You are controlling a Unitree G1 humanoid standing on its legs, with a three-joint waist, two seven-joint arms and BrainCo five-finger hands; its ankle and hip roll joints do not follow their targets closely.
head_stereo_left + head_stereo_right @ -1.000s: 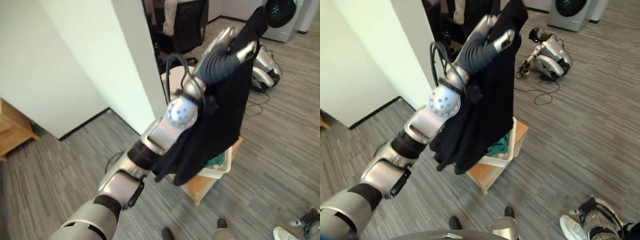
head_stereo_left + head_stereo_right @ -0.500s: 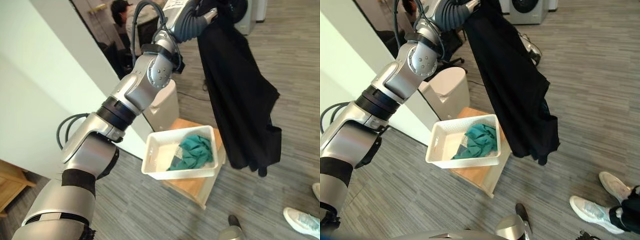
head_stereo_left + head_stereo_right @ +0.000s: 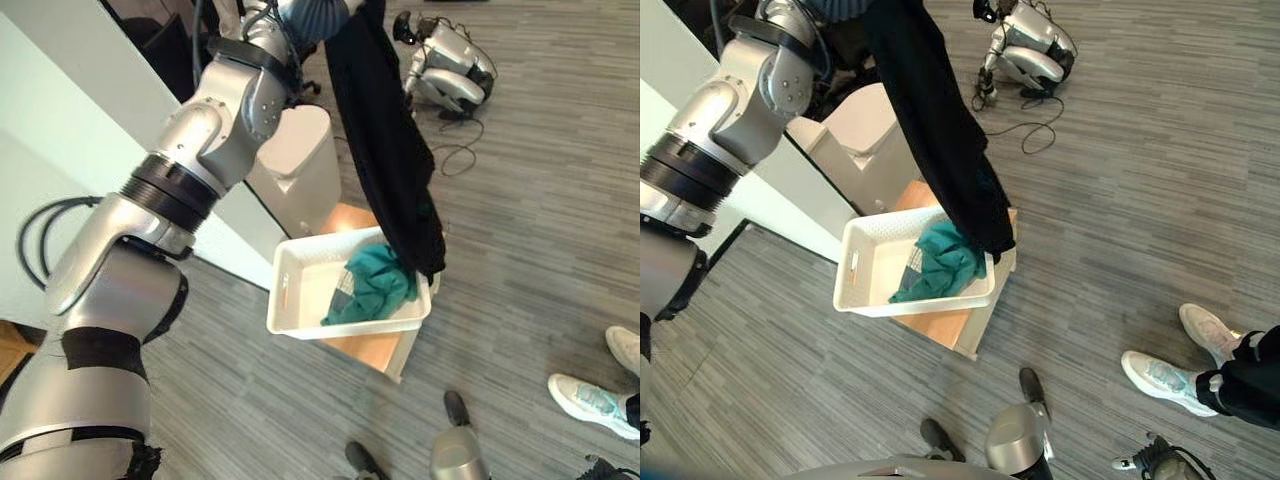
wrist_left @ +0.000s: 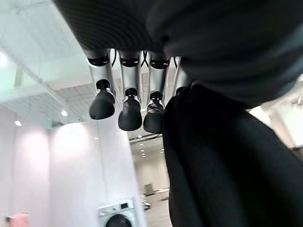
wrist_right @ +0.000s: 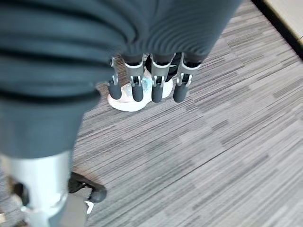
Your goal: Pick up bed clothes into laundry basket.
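Hanging from the raised left hand is a black garment, the largest thing here; its lower end now reaches the right rim of the white basket, where half a second ago it hung clear to the basket's right. In the left wrist view the cloth lies against the fingers, which point straight with dark tips; whether the thumb pinches the cloth I cannot tell. The basket sits on a wooden stand, with a green garment bunched in its right half, as before. A white bin stands just beyond. The whole view has swung since the earlier frame. The right hand hangs relaxed, fingers straight over the grey floor, holding nothing. A person's white shoes show near right.
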